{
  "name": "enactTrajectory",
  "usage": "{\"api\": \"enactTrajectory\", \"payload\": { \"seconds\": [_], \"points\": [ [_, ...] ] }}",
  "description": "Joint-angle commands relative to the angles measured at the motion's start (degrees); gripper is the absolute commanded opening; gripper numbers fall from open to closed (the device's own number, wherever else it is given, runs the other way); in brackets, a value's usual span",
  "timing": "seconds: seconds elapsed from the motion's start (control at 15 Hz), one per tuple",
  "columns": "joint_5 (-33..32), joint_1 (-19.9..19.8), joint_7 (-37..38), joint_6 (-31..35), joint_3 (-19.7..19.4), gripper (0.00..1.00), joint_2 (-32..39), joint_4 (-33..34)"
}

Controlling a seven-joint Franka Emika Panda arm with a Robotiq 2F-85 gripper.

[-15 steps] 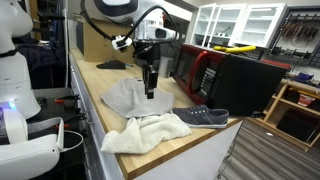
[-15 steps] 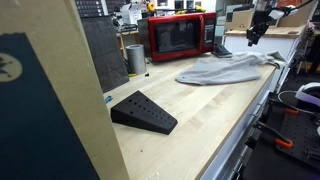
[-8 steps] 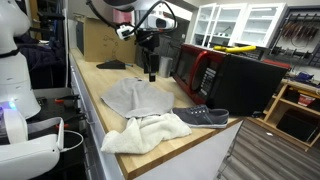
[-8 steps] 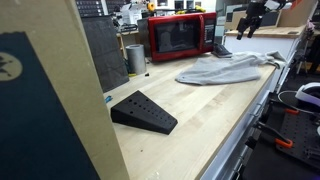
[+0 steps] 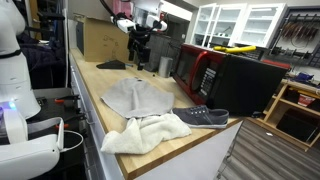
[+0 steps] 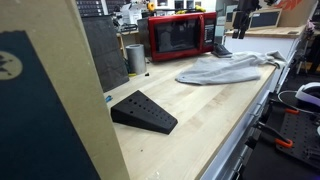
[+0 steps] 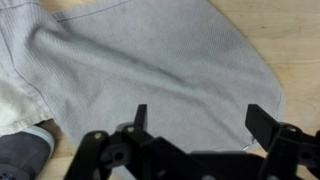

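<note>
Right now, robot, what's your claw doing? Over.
Claw open, empty, high over the cloth. Cloth spread flat on the table. Towel and shoe beside it, nothing between claw and cloth.

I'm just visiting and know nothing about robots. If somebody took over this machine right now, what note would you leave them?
Gripper: open, empty, raised above the grey cloth.
Things: the grey cloth lies spread on the wooden counter. A cream towel is bunched against it near the counter's edge, with a dark shoe beside them.
Done: grey cloth laid out flat.
Left, probably: the bunched cream towel, not yet spread.
</note>
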Motion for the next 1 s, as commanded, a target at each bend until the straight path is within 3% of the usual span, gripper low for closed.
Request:
{"api": "enactTrajectory", "payload": {
  "seconds": [0.0,0.47,0.67,0.93],
  "points": [
    [0.1,-0.4,-0.4,-0.2,0.5,1.00,0.1,0.1],
    [-1.8,-1.1,1.5,1.0,1.1,1.00,0.3,-0.1],
    [-2.8,0.4,5.5,1.9,3.9,1.00,2.1,-0.7],
    [-2.6,4.5,13.5,6.4,11.1,1.00,9.3,-0.6]
  ]
}}
